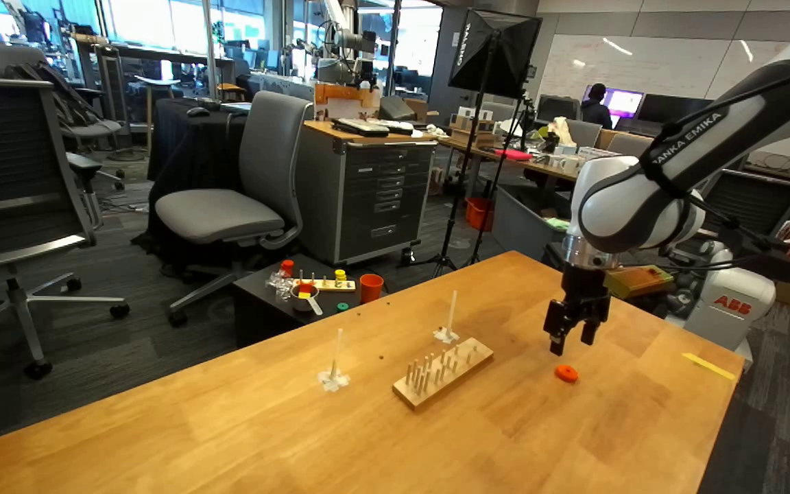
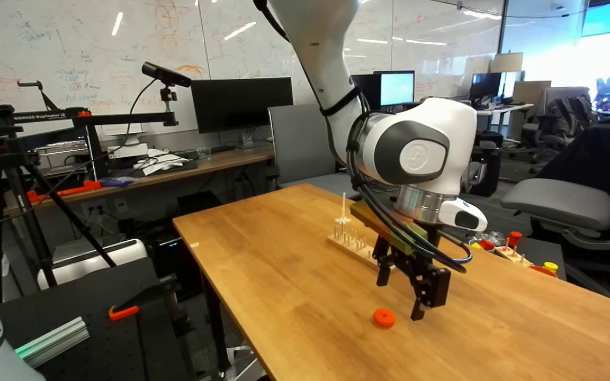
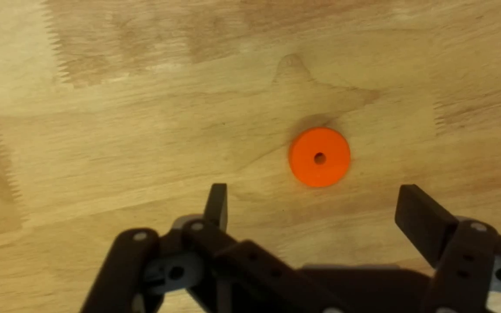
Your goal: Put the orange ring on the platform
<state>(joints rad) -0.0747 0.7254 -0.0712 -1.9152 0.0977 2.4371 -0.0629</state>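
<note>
1. **Gripper** [image 3: 315, 204]: The fingers [image 3: 426, 221] are spread wide and hold nothing. Both fingertips appear raised above the table [image 3: 102, 143]. Status (judged): approach stage; grasp not yet made.

2. **Orange ring** [image 3: 319, 173]: Lies flat on the table near the fingertips, touching neither. In the wrist view it sits ahead of the fingertips, its hole close to the midline of the gap. Status: not picked up. To do (judged): advance slightly, lower until the fingers straddle the ring, close, lift.

3. **Platform** [image 1: 448, 374]: Rests on the table, well apart from the ring. Its thin pegs [image 1: 426, 374] stand upright; no ring is visible on them. In an exterior view the gripper hides part of the board [image 2: 344, 246]. Status: placement not started. To do (judged): carry the ring across, set it down on the board, release. The task sentence does not state whether a peg must pass through the hole.

4. **Pale rods** [image 1: 451, 314]: Two stand upright on the table, each on a whitish patch, one just beside the platform, one farther off. Status (judged): not the target; no action required.

5. **Side table** [image 1: 254, 317]: Low and dark, beyond the table's edge. It bears an orange cup [image 1: 370, 288] and another pegged board [image 1: 348, 285] among other items. Status (judged): outside the task.
</note>
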